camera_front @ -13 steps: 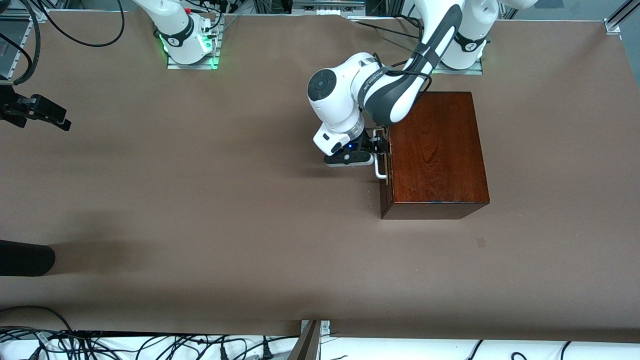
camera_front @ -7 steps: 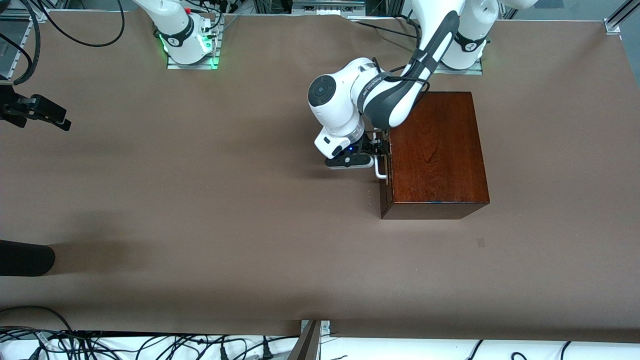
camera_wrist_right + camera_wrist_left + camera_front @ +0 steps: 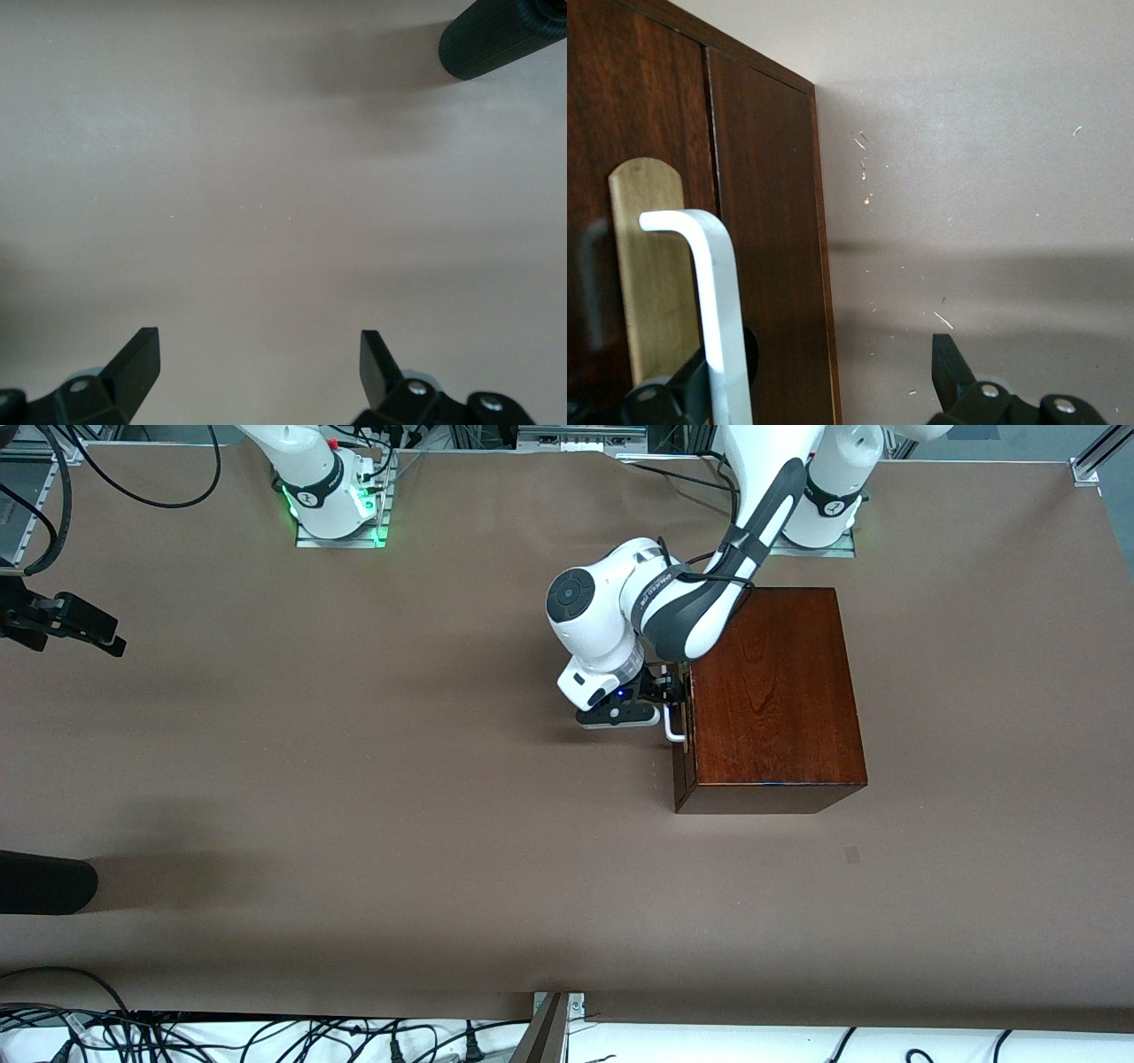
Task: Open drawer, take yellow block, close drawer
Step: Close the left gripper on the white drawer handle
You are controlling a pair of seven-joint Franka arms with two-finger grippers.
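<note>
The dark mahogany box [image 3: 771, 691] stands near the left arm's base with its drawer [image 3: 681, 772] shut. The drawer's front faces the right arm's end of the table. Its white bar handle [image 3: 673, 726] also shows in the left wrist view [image 3: 713, 292], mounted on a brass plate on the drawer front [image 3: 647, 97]. My left gripper [image 3: 671, 691] is open at the handle [image 3: 824, 390]. One of its fingers [image 3: 678, 394] is right beside the bar and the other [image 3: 948, 363] is over the table. My right gripper [image 3: 89, 633] is open and empty [image 3: 257, 363] and waits over bare table. The yellow block is hidden.
A black cylinder [image 3: 44, 881] reaches in from the table's edge at the right arm's end; it also shows in the right wrist view [image 3: 500, 35]. Cables lie along the table's edge nearest the front camera.
The left arm's wrist has shifted slightly while its gripper stays at the handle. The drawer is still shut. The right arm has not moved.
</note>
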